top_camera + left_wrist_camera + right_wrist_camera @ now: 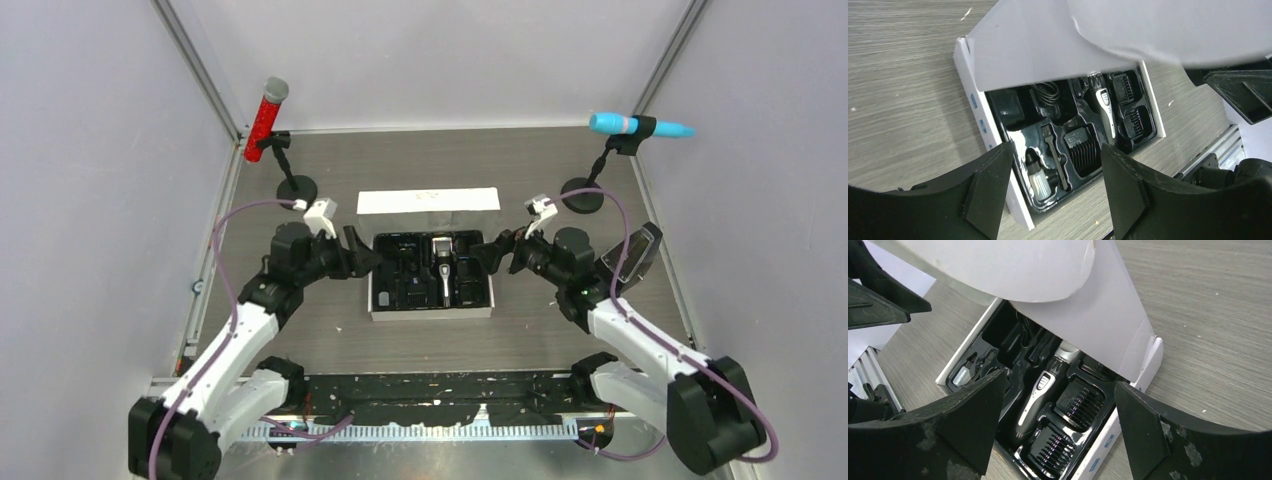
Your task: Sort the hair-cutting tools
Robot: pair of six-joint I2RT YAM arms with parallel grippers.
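The black-and-silver hair clipper [442, 266] lies in the black moulded tray of the open white box [430, 313] at the table's middle. It also shows in the left wrist view [1104, 106] and the right wrist view [1040, 392]. Black comb attachments sit in tray pockets beside it [1083, 149] [1079, 401]. A small brush [1054, 156] and a small bottle [1038, 179] lie in the tray too. My left gripper [362, 255] is open and empty at the box's left side. My right gripper [493, 250] is open and empty at the box's right side.
The box's white lid [428, 201] stands up behind the tray. A red microphone [266, 120] on a stand is at the back left, a blue pen-shaped object at the back right. A clear-fronted dark object [632, 256] sits beside the right arm.
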